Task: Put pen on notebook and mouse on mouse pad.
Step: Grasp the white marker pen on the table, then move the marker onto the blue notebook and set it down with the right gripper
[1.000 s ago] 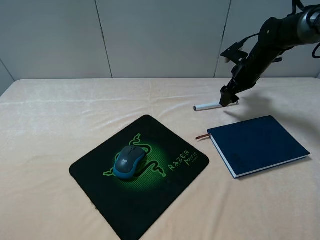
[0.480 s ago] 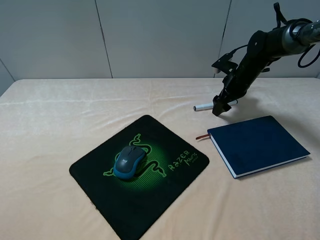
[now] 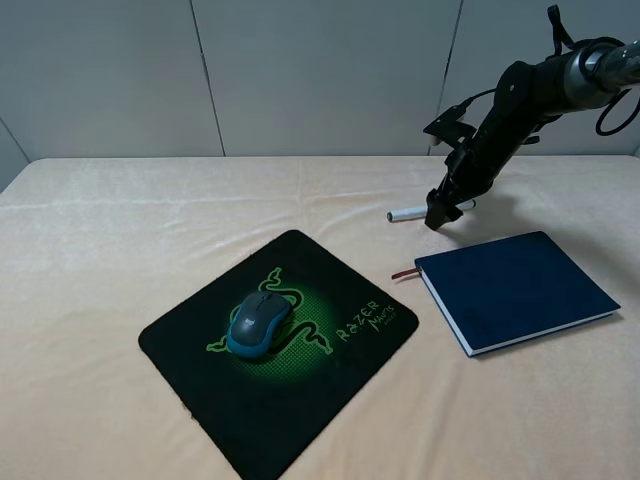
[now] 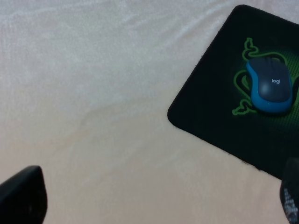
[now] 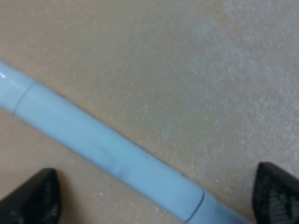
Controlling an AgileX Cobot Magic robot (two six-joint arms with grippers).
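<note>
At upper right of the high view, the right arm (image 3: 520, 100) slants down, the right gripper (image 3: 437, 216) over the pen (image 3: 408, 213) just above the notebook (image 3: 515, 290); the mouse (image 3: 258, 322) already sits on the mouse pad (image 3: 290, 400), so the pen pickup is in hand. In the left wrist view, the left gripper (image 4: 156, 196) holds its fingers wide apart. In the right wrist view, the fingertips (image 5: 35, 198) stand apart, straddling the pen without touching; closing squarely seems next.

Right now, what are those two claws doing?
Left gripper: open, empty.
Right gripper: open, straddling the pen, not gripping it yet.
</note>
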